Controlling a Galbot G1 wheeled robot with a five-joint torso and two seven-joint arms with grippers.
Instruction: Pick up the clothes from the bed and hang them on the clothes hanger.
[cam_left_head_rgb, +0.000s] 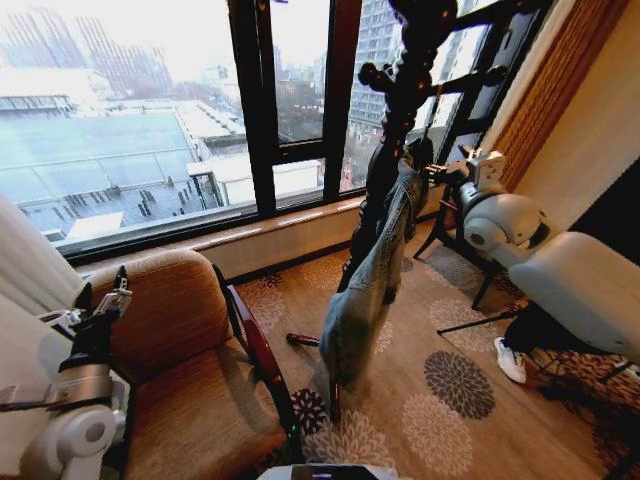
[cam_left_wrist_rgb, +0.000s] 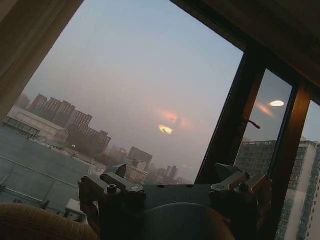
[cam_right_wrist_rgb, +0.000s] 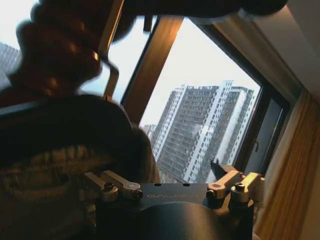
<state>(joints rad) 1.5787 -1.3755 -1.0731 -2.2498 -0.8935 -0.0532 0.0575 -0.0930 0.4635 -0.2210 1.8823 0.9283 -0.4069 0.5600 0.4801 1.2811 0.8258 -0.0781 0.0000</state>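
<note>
The hanging step looks finished: the grey-blue denim jacket (cam_left_head_rgb: 372, 280) hangs on the dark turned-wood coat stand (cam_left_head_rgb: 400, 90). The right end effector (cam_left_head_rgb: 452, 170), at 3 o'clock of the jacket's collar, is wide open and holds nothing; next it needs a clean retreat. The left end effector (cam_left_head_rgb: 108, 300) rests by the brown armchair (cam_left_head_rgb: 180, 370); it is wide open.

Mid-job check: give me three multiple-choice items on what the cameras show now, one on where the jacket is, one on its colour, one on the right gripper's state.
1. Where is the jacket?
A. Hanging from the dark wooden coat stand
B. Lying on the armchair
C. On the carpet

2. What colour is the jacket?
A. Red
B. Faded blue-grey denim
C. White

3. How is the right gripper?
A. Shut on a sleeve
B. Open, beside the jacket's top
C. Resting on the floor

Answers: 1 A, it hangs down the stand by the window; 2 B, washed denim shows in the head view; 3 B, the right wrist view shows its fingers apart and holding nothing.
</note>
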